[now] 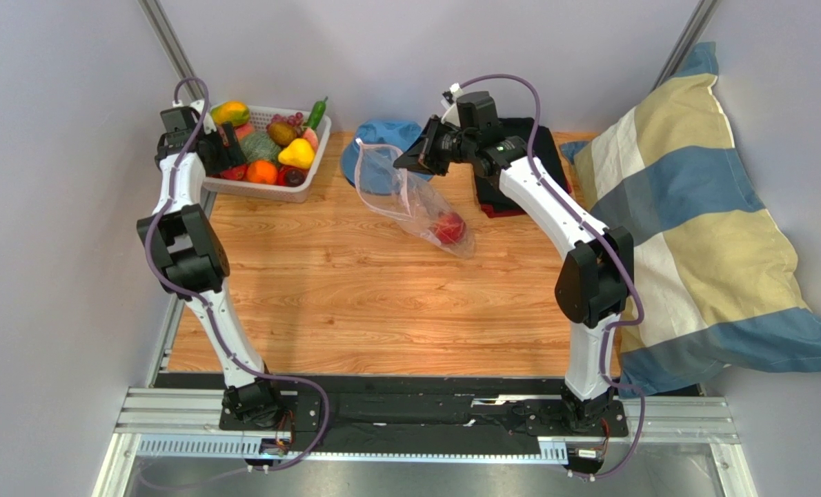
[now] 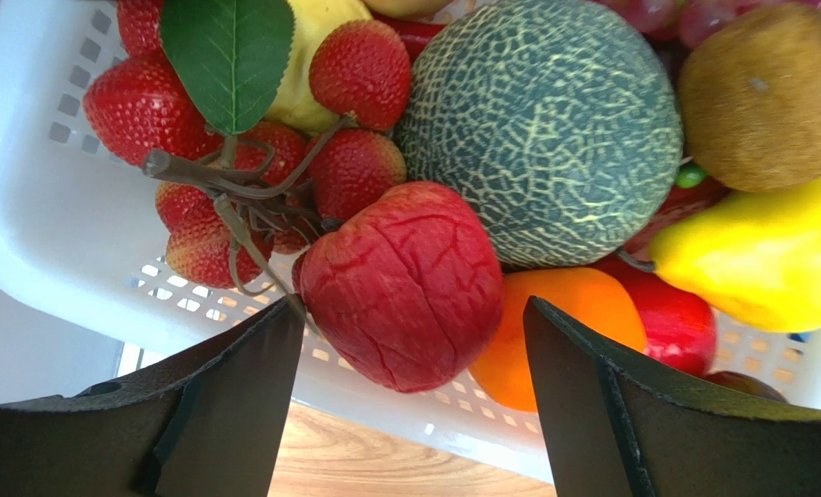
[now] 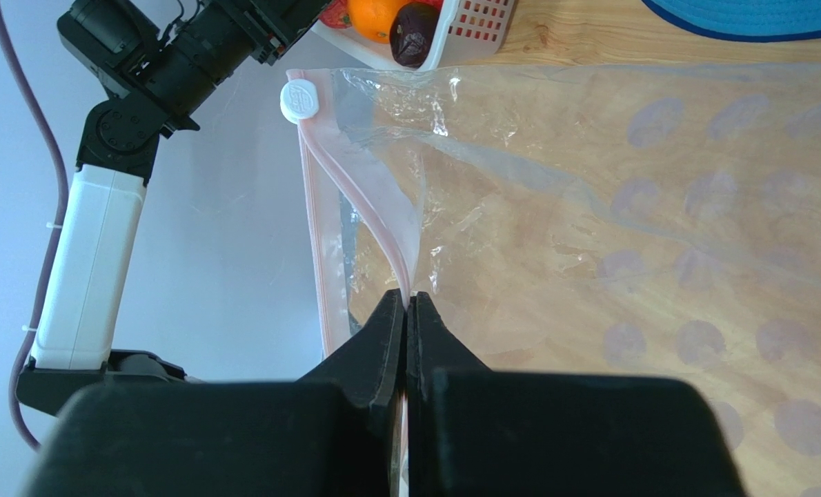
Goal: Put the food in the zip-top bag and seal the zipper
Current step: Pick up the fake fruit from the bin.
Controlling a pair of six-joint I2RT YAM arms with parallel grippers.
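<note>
The food lies in a white basket (image 1: 262, 193) at the back left: a wrinkled red fruit (image 2: 404, 285), a green netted melon (image 2: 539, 124), strawberries (image 2: 352, 72), an orange (image 2: 549, 321) and a yellow fruit (image 2: 767, 249). My left gripper (image 1: 218, 155) is open at the basket's near wall (image 2: 62, 238). Its jaws stand either side of the wrinkled red fruit without touching it (image 2: 413, 311). My right gripper (image 1: 409, 161) is shut on the pinkish zipper (image 3: 368, 202) of the zip-top bag (image 1: 415, 207) and lifts that edge (image 3: 406, 305). One red fruit (image 1: 448, 228) lies in the bag.
A blue bucket hat (image 1: 384, 140) lies behind the bag. A red and black object (image 1: 503, 202) sits under my right arm. A striped pillow (image 1: 695, 228) fills the right side. The bag's white slider (image 3: 299, 100) sits at the zipper's far end.
</note>
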